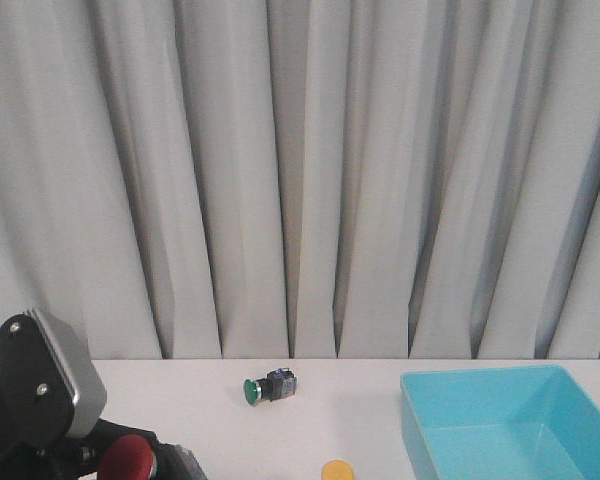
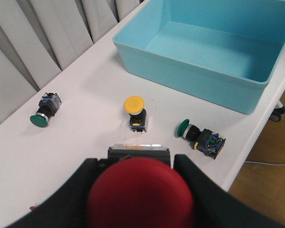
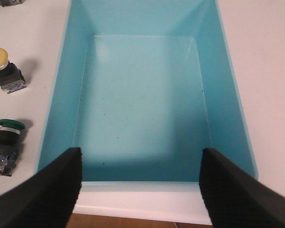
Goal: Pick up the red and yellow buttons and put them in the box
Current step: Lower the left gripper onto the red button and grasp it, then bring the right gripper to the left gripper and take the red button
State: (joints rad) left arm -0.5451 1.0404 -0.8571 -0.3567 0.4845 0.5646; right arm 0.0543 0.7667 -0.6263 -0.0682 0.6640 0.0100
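The left pincer [image 2: 138, 190] is clamped on the red button [image 2: 140, 194]; the right pincer [image 3: 140, 183] (fingers apart) hovers over the empty box [image 3: 142, 109]; the yellow button [image 2: 135, 110] waits mid-frame on the table [image 2: 85, 118].

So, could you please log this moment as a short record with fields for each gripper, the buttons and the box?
left gripper: shut on the red button, raised off the table
right gripper: open, holding nothing, over the box
yellow button: on the table, outside the box
green buttons: two on the table, one near the curtain, one near the table edge
box: nothing inside
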